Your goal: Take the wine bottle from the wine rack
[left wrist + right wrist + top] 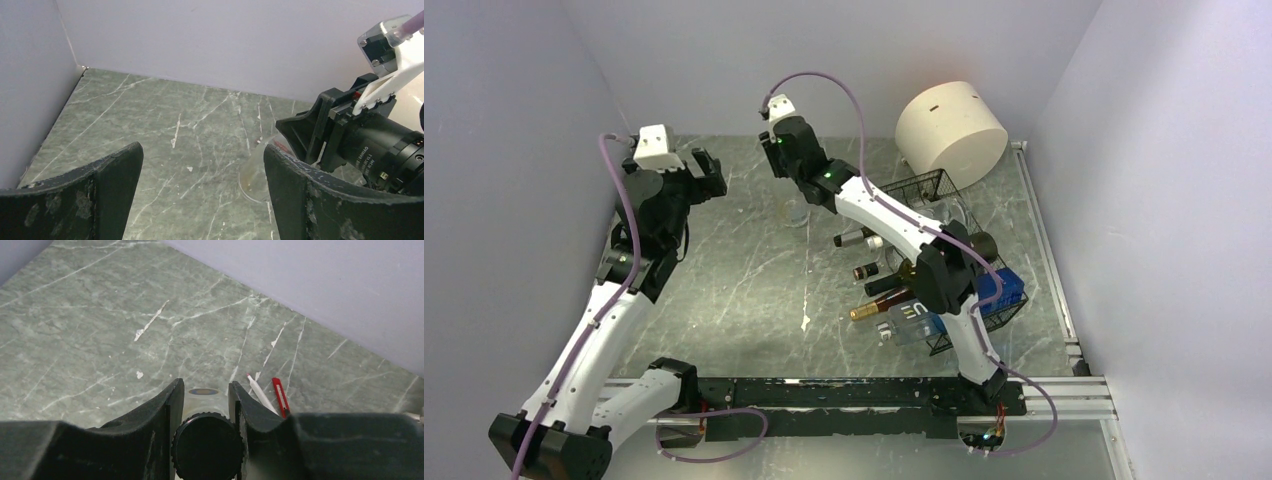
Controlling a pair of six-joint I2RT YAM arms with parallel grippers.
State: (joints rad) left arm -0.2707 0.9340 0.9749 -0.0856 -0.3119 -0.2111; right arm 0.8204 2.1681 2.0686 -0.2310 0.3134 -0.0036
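Note:
My right gripper (792, 180) is shut on the black cap (207, 445) of a clear glass wine bottle (796, 212). The bottle stands on the marble table, left of the rack. Its clear base shows in the left wrist view (252, 177), under the right gripper's fingers (305, 135). The black wire-mesh wine rack (924, 185) lies at the right, partly hidden by the right arm, with several bottles (874, 310) lying in it. My left gripper (709, 175) is open and empty, held above the table to the left of the bottle.
A cream cylinder (951, 130) stands at the back right behind the rack. A blue box (1004, 290) sits at the rack's right side. A white pen (260, 392) and a red cutter (280, 396) lie on the table beside the bottle. Walls close in on three sides.

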